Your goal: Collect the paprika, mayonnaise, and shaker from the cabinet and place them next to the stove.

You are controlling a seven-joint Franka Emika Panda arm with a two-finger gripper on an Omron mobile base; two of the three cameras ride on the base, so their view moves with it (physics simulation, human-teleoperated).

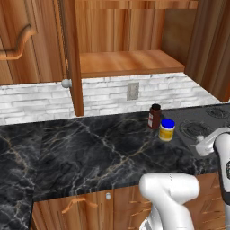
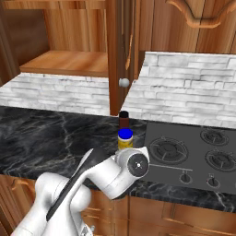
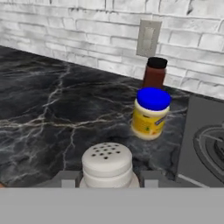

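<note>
Jaws closed on shaker (image 3: 107,164), above counter (image 3: 52,113). Mayonnaise (image 3: 150,113) and paprika (image 3: 154,73) stand upright on counter just beside stove (image 3: 205,140).

We see flat, even rendered light with no clear source. The marble counter (image 1: 90,148) carries only faint sheen, no glare. Soft shadows darken the cabinet (image 1: 130,63) interior. The hand view looks slightly soft and blocky; edges stay undistorted.

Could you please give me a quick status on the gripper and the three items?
Gripper shut on the shaker. Paprika and mayonnaise upright on the counter beside the stove. Nothing in the way.
</note>
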